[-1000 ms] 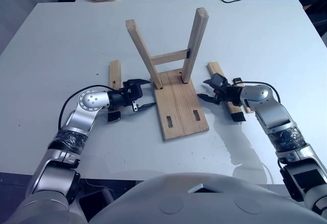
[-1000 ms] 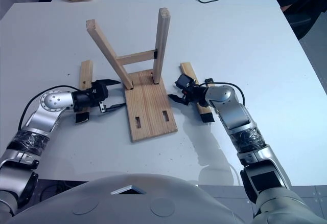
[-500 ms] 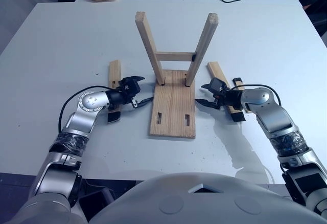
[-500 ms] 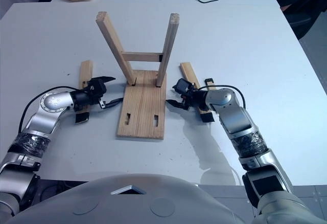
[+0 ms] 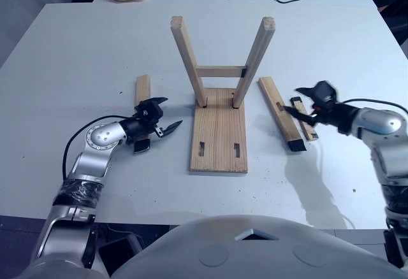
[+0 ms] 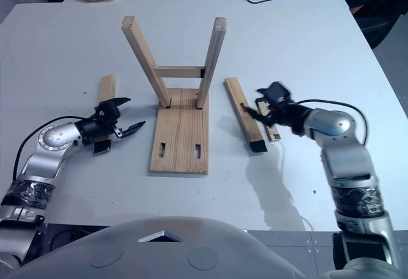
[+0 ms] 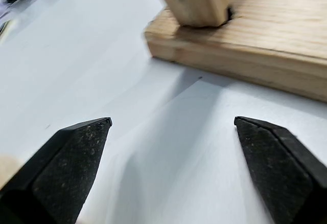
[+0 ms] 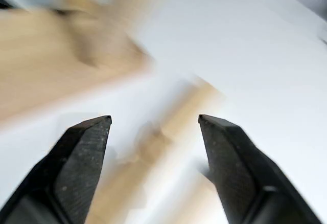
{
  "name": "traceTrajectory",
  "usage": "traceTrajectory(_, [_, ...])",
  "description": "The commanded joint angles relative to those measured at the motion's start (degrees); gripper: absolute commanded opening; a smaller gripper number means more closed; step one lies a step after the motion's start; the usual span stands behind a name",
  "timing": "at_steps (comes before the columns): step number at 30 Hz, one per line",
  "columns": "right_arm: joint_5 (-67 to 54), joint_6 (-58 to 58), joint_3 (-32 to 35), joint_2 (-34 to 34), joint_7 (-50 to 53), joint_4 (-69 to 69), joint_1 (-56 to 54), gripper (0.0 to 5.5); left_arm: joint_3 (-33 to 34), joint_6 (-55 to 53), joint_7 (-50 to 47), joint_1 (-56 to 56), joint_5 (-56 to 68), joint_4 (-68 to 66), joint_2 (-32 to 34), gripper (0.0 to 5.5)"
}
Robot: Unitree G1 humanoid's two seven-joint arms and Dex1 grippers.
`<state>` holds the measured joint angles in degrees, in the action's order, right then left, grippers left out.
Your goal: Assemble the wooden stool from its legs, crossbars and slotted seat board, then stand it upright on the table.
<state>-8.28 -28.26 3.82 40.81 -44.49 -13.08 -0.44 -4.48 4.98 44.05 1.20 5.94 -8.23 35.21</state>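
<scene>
Stool, half-built: seat board [image 5: 218, 129] flat mid-counter [image 5: 76, 50], two legs [image 5: 189, 59] and a crossbar [image 5: 220, 71] seated in its far slots, near slots vacant; left pincer [image 5: 171, 112] wide, right pincer [image 5: 305, 99] part open, both empty; next, likely, the right grips the loose leg [image 5: 278, 112] beside it.

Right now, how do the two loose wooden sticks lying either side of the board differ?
The left stick points nearly straight away from the robot; the right stick lies slanted, its far end nearer the board. The left gripper and its wrist cover part of the left stick; the right stick lies almost fully uncovered. Both lie flat on the table, pale wood with a dark near end.
</scene>
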Motion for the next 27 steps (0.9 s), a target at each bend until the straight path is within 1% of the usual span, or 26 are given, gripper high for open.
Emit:
traceTrajectory(1, [-0.6, 1.2, 2.6, 0.7, 0.0, 2.9, 5.3, 3.15, 0.8, -3.0, -2.8, -4.0, 0.6, 6.1, -2.1, 4.46])
traceTrajectory(4, [-3.4, -2.5, 4.2, -0.8, 0.8, 4.1, 5.2, 3.15, 0.2, -3.6, -3.9, -6.1, 0.1, 7.8, -3.3, 4.46])
traceTrajectory(11, [-5.8, -6.1, 3.6, -2.4, 1.9, 4.5, 5.2, 3.15, -0.6, -5.2, -4.9, -6.6, -0.7, 9.7, -4.9, 4.46])
traceTrajectory(17, [-2.5, -3.8, 0.8, -2.3, 3.6, 7.3, 7.6, 3.15, -1.0, -6.0, -5.3, -7.5, -0.8, 11.4, -5.5, 4.46])
traceTrajectory(21, [3.8, 2.5, -2.9, -0.6, 5.8, 11.8, 9.0, 3.15, -0.5, -6.8, -5.7, -7.8, -0.3, 12.2, -5.8, 4.46])
traceTrajectory(24, [5.0, 5.2, -3.6, -0.4, 6.4, 14.1, 9.3, 3.15, 0.0, -7.6, -6.0, -7.6, 0.3, 13.2, -6.1, 4.46])
traceTrajectory(27, [5.1, 6.8, -3.5, -0.3, 6.6, 15.4, 8.9, 2.8, 0.1, -8.1, -6.3, -7.4, 0.2, 13.8, -6.3, 4.48])
